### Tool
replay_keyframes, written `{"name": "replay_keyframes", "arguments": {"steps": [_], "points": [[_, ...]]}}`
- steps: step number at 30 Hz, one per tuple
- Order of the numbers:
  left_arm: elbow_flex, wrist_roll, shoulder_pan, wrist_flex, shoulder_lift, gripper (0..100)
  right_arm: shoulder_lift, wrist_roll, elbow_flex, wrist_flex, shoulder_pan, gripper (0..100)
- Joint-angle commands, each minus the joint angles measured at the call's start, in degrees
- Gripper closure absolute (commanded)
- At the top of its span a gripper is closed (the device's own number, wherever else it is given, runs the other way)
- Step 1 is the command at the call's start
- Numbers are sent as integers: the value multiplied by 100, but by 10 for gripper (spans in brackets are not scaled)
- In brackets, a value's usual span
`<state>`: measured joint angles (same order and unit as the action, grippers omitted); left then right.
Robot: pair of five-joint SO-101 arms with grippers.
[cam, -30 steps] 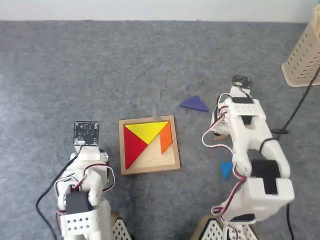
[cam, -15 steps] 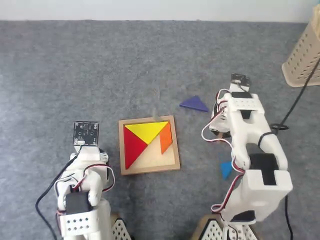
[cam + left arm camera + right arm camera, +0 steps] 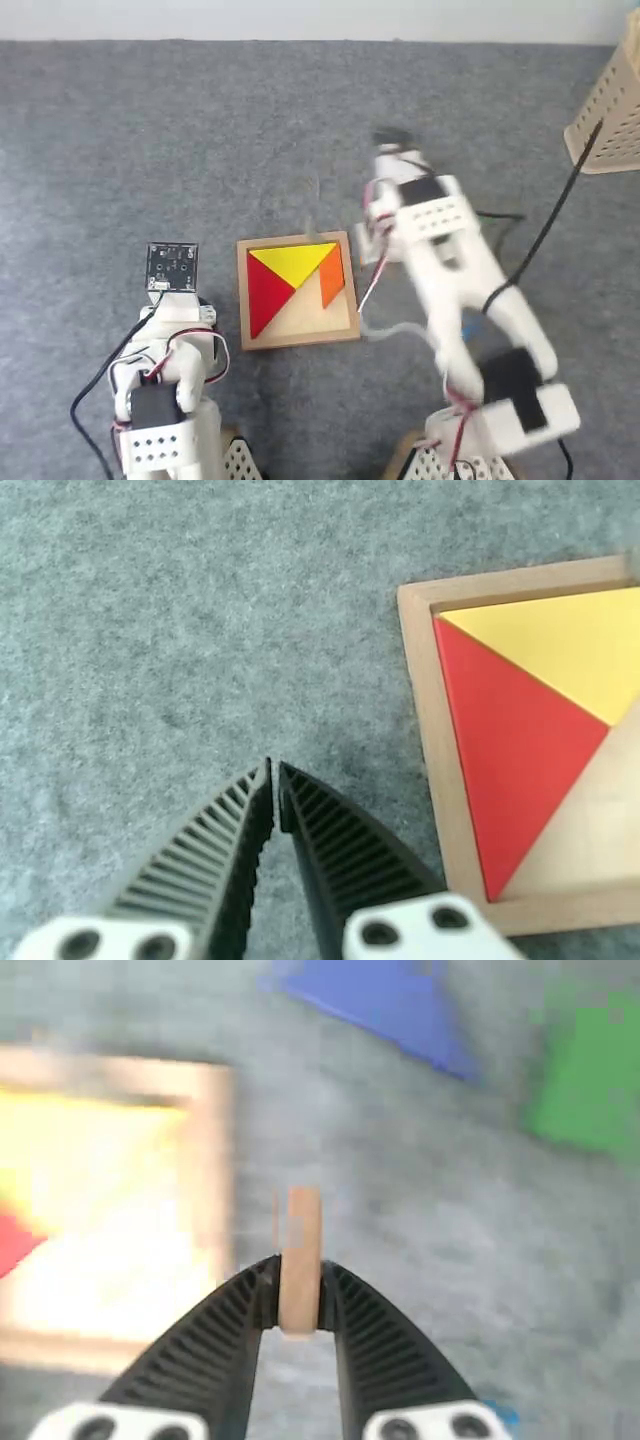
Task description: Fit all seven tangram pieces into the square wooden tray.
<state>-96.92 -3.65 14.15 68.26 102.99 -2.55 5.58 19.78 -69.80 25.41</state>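
Above grey carpet [image 3: 430, 1220] the right pincer [image 3: 298, 1272] clamps a tan piece [image 3: 302, 1222] edge-on, its long axis pointing straight outward.

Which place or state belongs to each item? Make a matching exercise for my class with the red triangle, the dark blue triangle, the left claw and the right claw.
Column one
1. red triangle
2. dark blue triangle
3. left claw
4. right claw

Column two
A. shut on a tan piece held on edge
B. lying on the carpet, outside the tray
C. shut and empty, over the carpet beside the tray
D. inside the tray, against the yellow triangle

Pairs: 1-D, 2-B, 3-C, 4-A
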Motion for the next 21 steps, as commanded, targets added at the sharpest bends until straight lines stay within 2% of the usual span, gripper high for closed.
{"name": "replay_keyframes", "arguments": {"steps": [1,7,18,21], "points": [[31,-26,18,9,44,988,-435,-404,-105,251,822,992],[31,-26,18,9,44,988,593,-193,-396,532,1367,992],[31,-26,18,9,44,988,1631,343,-1310,136,1393,988],[31,-26,18,9,44,988,1622,782,-1327,57,1385,988]]}}
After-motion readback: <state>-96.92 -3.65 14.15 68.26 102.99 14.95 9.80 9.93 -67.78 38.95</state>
